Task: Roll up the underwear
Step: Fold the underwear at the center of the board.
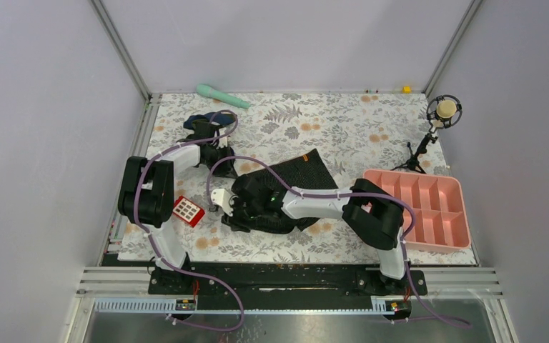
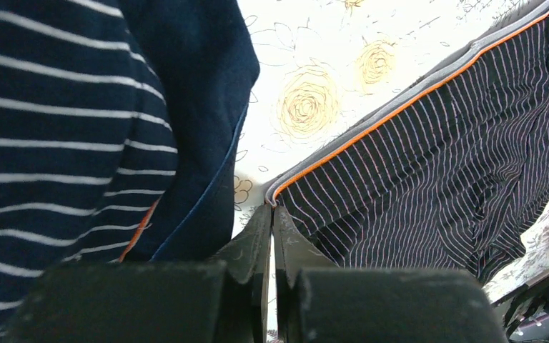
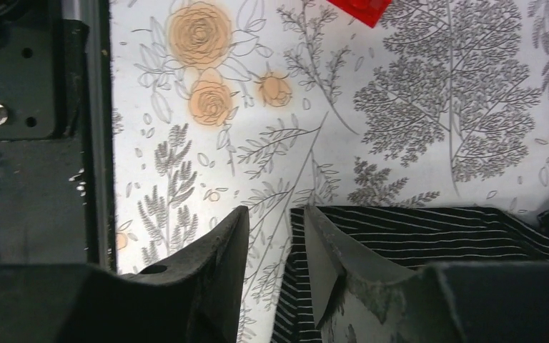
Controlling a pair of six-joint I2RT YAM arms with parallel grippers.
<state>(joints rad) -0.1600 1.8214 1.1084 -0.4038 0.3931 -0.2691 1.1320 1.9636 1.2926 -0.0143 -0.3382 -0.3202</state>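
**On the flowered table (image 1: 372, 121), two arms set up a roll**

The left gripper (image 2: 271, 211), fingers pressed together, seems to nip the waistband corner of the underwear (image 1: 313, 168), which lies flat mid-table. The right gripper (image 3: 275, 216), fingers spread, straddles the near edge, likely to start rolling against that anchor.

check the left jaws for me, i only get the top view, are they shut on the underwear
observer: yes, left jaws shut, pinching the underwear at a corner of its orange-piped band.
operator: and the right jaws
observer: open, straddling the underwear's edge: one finger over bare table, the other over cloth.
operator: anything close to the left
observer: a navy striped garment beside that corner; a strip of table shows between them.
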